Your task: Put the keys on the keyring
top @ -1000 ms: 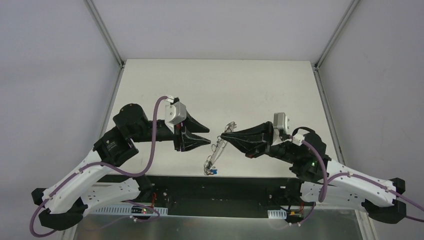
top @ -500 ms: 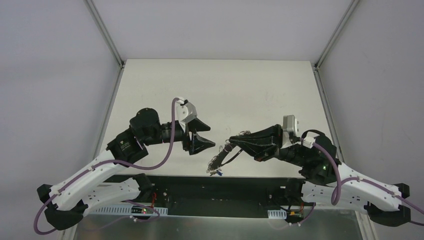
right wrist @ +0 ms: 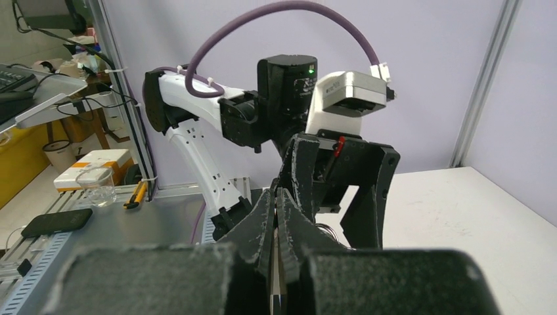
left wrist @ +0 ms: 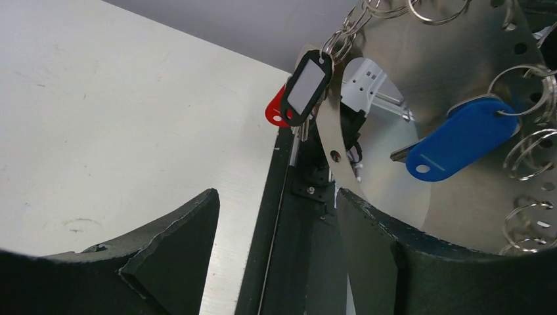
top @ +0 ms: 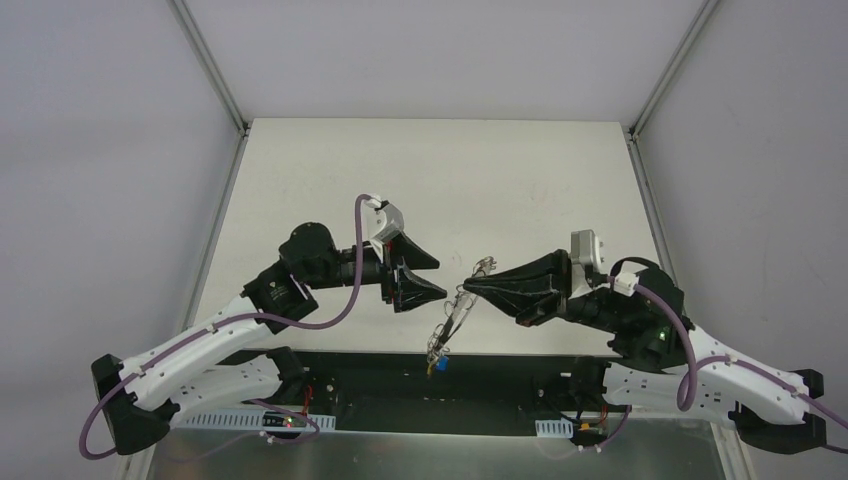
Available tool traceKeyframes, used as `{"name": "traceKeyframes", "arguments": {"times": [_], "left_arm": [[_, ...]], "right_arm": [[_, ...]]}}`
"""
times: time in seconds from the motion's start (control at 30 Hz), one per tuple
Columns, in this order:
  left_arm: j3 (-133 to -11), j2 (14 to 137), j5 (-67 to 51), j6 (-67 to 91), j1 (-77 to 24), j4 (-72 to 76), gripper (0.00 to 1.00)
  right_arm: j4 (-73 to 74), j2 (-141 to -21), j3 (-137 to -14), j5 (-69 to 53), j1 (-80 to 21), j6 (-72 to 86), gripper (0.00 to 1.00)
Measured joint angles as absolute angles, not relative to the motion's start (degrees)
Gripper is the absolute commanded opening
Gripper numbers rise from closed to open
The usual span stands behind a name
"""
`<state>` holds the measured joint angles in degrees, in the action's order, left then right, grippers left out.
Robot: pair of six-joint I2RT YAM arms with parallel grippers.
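The pale rectangular desk [top: 400,170] has both arms at its 6 o'clock edge. Seen from above, the black left hand [top: 440,277] stands wide with nothing between its fingers, aimed toward 3 o'clock. Facing it, the black right hand [top: 468,288] is pinched tight on the top of the thin silvery keyring strung with small rings [top: 447,325]. The keyring hangs in the air, long axis from 1 to 7 o'clock, just at 4 o'clock of the left hand. That is the free hand, so it likely reaches next. A blue-headed key [left wrist: 460,141], a black tag [left wrist: 305,88] and a red-headed key [left wrist: 274,111] dangle from the rings.
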<state>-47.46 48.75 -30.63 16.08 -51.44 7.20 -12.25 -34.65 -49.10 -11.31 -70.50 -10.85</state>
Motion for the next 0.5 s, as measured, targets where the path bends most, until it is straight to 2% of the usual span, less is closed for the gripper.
{"name": "traceKeyframes", "arguments": {"times": [0.27, 0.5], "left_arm": [[-42.9, 49.8, -34.8, 24.6, -51.4, 20.6, 0.67], [-39.9, 54.3, -38.1, 35.7, -51.4, 38.9, 0.66]], "right_arm": [[-10.6, -35.1, -52.6, -14.8, -70.5, -10.3, 0.00], [-10.0, -38.0, -57.8, -19.6, -70.5, -10.3, 0.00]]}}
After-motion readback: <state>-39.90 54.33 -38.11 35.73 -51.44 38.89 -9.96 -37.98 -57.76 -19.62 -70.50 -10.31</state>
